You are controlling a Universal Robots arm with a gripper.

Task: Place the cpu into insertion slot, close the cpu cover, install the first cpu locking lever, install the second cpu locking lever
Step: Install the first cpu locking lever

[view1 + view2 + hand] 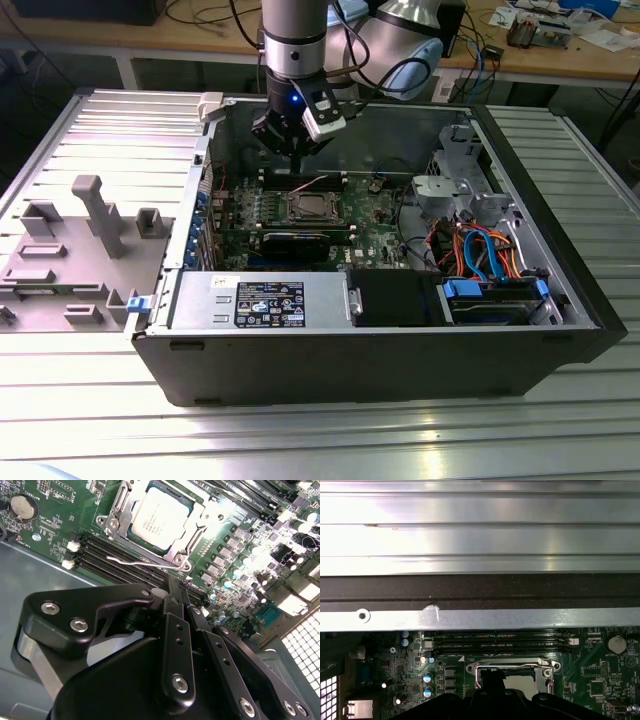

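The black claw point(293, 152), fingers pressed together on nothing, hangs just above centre in the exterior view. Directly below it in frame, the silver-topped square cpu point(160, 519) sits in the metal-rimmed insertion slot point(290, 208) under the shiny metal cpu cover point(199, 529). A thin wire lever point(145, 561) lies along the socket's claw-side edge.

- The insertion slot point(306, 207) is left unobstructed from above, inside the walled case point(350, 350).
- On the exterior view's right, passage is blocked by the drive cage point(455, 190) and cables point(480, 250).
- On the near side, access is barred by the power supply point(260, 300).
- A locking lever point(150, 564) is seen beside the socket, over the memory slots point(115, 550).
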